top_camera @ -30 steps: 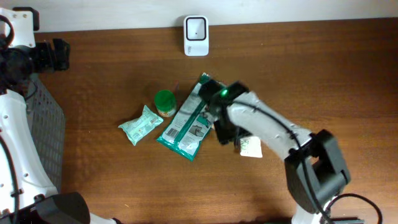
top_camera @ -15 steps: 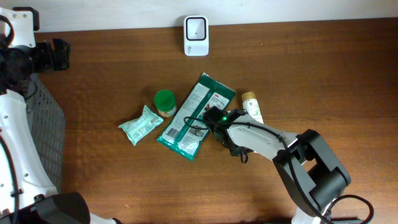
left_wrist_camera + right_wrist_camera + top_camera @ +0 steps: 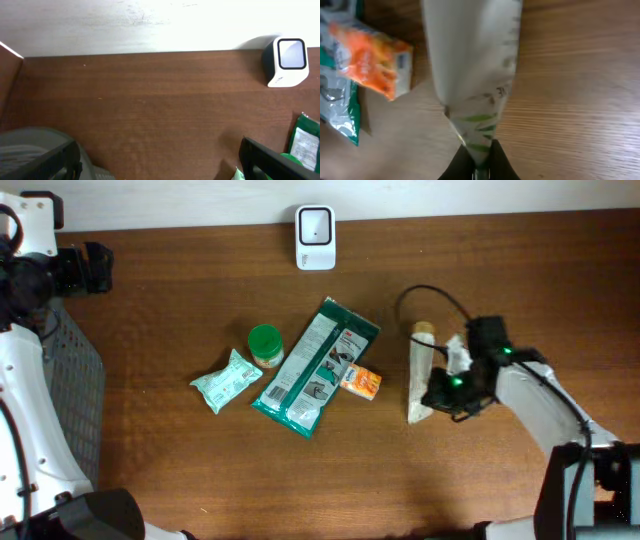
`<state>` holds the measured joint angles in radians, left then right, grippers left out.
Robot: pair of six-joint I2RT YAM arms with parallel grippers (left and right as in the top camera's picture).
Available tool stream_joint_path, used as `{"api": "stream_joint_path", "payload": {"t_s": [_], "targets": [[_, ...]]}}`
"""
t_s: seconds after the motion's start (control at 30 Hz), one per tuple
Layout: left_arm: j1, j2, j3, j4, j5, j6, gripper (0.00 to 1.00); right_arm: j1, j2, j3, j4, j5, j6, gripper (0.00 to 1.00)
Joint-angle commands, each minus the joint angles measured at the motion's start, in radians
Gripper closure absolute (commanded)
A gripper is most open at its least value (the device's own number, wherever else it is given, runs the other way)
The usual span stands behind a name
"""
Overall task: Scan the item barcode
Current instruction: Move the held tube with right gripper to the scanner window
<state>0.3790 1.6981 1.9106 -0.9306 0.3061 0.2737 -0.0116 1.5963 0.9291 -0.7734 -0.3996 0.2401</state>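
Note:
The item is a cream tube (image 3: 418, 370) with green print, lying right of the table's middle. My right gripper (image 3: 434, 394) is shut on its flat crimped end. In the right wrist view the tube (image 3: 472, 65) runs away from the black fingers, and the right gripper (image 3: 480, 156) pinches its narrow tip. The white barcode scanner (image 3: 315, 224) stands at the table's far edge, and it also shows in the left wrist view as the scanner (image 3: 287, 61). My left gripper (image 3: 96, 268) hangs open at the far left with nothing between its fingers (image 3: 265, 160).
A long green packet (image 3: 318, 365), an orange packet (image 3: 361, 382), a green-lidded jar (image 3: 265, 343) and a pale green pouch (image 3: 228, 380) lie left of the tube. A grey mesh basket (image 3: 72, 395) stands at the table's left edge.
My right arm swung from over the green packet to the right and shut on the tube's end. The tube shifted right and the orange packet came into view. The left arm stayed still.

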Motion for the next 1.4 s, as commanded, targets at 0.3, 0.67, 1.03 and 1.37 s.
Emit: {"api": "stream_joint_path", "payload": {"t_s": [0.3, 0.67, 1.03, 1.37], "targets": [[0.004, 0.003, 0.009, 0.002, 0.007, 0.016, 0.01, -0.220, 0.016, 0.030, 0.023, -0.061, -0.115, 0.38], [0.004, 0.003, 0.009, 0.002, 0.007, 0.016, 0.01, -0.304, 0.314, 0.031, 0.241, -0.480, -0.393, 0.88], [0.003, 0.003, 0.009, 0.001, 0.007, 0.016, 0.01, 0.001, -0.229, 0.192, -0.046, -0.758, -0.407, 0.96], [0.004, 0.003, 0.009, 0.001, 0.007, 0.016, 0.01, 0.080, -0.234, 0.313, -0.053, -0.525, -0.017, 0.96]]}}
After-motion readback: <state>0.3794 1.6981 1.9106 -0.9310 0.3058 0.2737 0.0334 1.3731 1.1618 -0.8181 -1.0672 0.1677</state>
